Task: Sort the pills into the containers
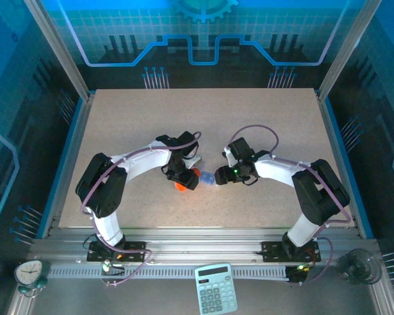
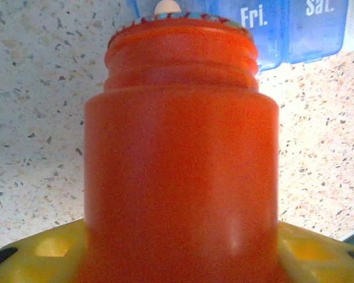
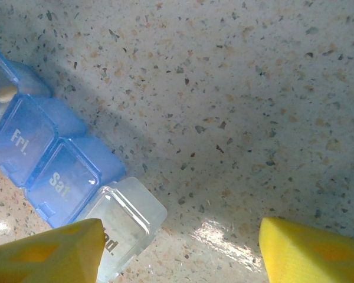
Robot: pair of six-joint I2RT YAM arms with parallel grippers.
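Translucent blue pill box (image 3: 47,159) lies flat, Fri. and Sat. lids shut, pale pill (image 3: 5,92) beside Fri.

Glossy orange plastic bottle (image 2: 180,177), smooth translucent blue-tinted plastic pill box (image 3: 47,159), speckled, faintly sheened stone-look tabletop (image 3: 224,88)

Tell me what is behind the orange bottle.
Behind the bottle lies the blue pill box, its Fri. and Sat. lids showing, with a pale pill peeking over the bottle's mouth. The bottle covers part of the box.
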